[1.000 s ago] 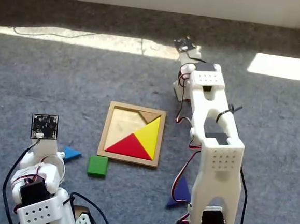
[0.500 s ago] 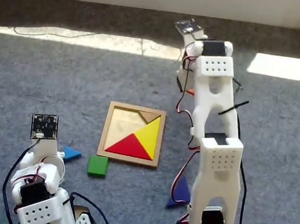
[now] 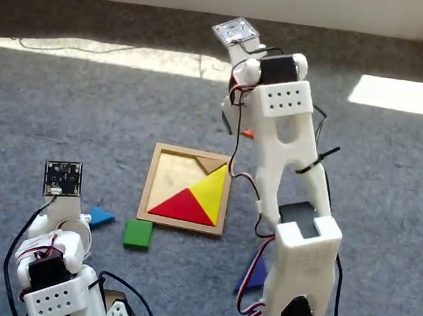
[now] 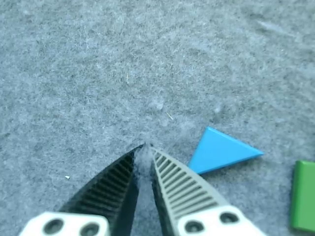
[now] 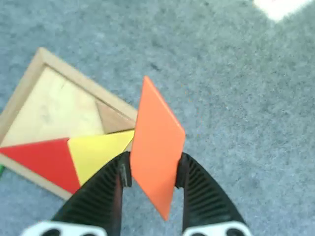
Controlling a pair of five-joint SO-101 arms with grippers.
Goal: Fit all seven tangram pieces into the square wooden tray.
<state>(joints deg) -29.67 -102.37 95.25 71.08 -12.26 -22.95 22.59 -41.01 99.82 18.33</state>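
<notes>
The square wooden tray (image 3: 148,190) lies mid-carpet holding a red triangle (image 3: 182,205), a yellow triangle (image 3: 210,189) and a small brown triangle (image 3: 211,163). My right gripper (image 5: 152,160) is shut on an orange parallelogram (image 5: 156,132), held on edge in the air just beyond the tray's far right corner (image 5: 129,114); a sliver of the orange piece (image 3: 248,134) shows under the raised arm. My left gripper (image 4: 145,148) is shut and empty, tips at the carpet beside a light blue triangle (image 4: 219,150). A green square (image 3: 138,233) lies near the tray's front left corner.
A dark blue piece (image 3: 255,273) lies on the carpet right of the tray, partly hidden by the right arm's base link. Grey carpet surrounds the tray; the tray's back left part is bare wood. A cable (image 3: 59,45) runs along the far edge.
The right arm has risen from the carpet at the back right with the orange parallelogram in its gripper and swung left toward the tray. The left arm has stayed still.
</notes>
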